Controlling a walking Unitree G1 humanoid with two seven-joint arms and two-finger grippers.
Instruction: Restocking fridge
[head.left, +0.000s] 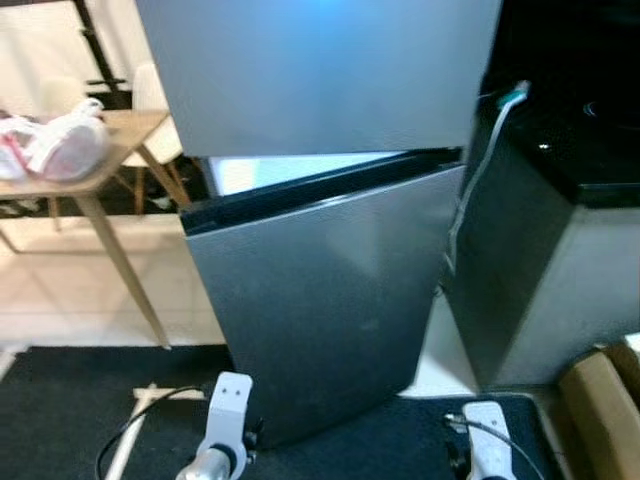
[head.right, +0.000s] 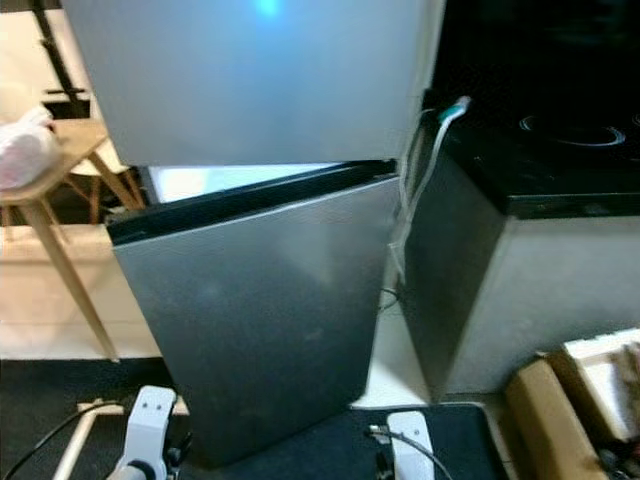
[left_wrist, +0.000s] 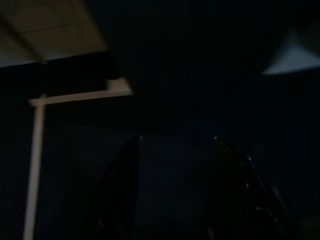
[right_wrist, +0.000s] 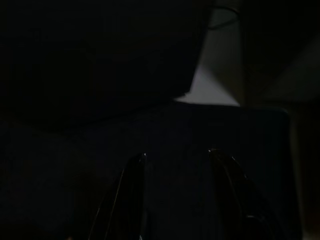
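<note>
Steel fridge (head.left: 320, 300) on black mat (head.left: 60, 400), wooden table (head.left: 110, 150) beside.

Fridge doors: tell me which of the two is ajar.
The lower door is ajar: it is swung out at an angle, with a lit gap along its top edge. The upper door sits flat and closed above it.

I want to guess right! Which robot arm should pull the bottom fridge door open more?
Probably the left. The lower door stands ajar, its gap widest on the robot's left, above the left gripper. The right gripper hangs near the closed side.
</note>
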